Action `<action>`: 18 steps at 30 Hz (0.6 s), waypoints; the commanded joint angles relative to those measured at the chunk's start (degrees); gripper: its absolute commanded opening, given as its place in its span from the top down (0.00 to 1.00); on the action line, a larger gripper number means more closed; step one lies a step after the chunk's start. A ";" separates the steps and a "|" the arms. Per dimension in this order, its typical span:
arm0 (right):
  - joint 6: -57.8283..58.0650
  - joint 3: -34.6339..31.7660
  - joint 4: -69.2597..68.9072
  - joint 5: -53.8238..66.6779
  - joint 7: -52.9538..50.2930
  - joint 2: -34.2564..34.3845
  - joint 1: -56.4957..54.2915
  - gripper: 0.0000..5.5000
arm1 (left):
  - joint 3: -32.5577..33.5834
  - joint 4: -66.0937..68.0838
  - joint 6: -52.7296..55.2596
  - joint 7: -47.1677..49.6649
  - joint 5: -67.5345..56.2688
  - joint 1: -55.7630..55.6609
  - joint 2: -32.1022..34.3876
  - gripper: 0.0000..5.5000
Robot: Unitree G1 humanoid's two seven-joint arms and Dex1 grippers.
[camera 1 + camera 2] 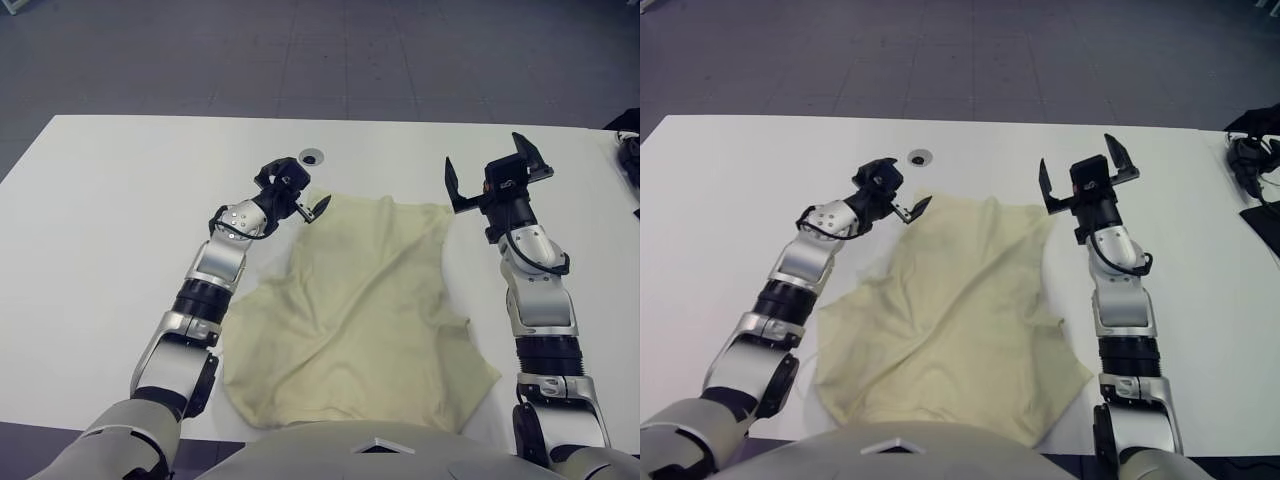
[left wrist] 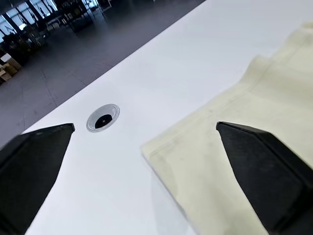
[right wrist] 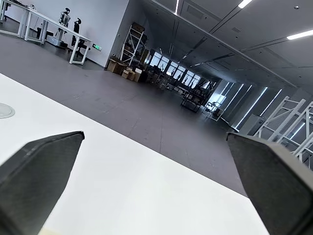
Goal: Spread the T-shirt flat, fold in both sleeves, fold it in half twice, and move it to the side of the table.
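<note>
Lying rumpled on the white table (image 1: 120,200), the pale yellow T-shirt (image 1: 350,320) sits between both arms. The left gripper (image 1: 297,190), jaws spread, hovers over its far left corner; the right gripper (image 1: 490,172), also spread, is beside the far right corner.

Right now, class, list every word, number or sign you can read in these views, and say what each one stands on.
No text here can be read.
The green wall sign in the right wrist view is too small to read.
The T-shirt and the table show no print.
</note>
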 commanded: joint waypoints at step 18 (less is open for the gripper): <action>-0.78 0.62 -1.82 -2.06 -0.99 0.08 0.51 0.02 | -4.44 32.36 -12.52 9.71 10.43 -10.04 3.03 0.02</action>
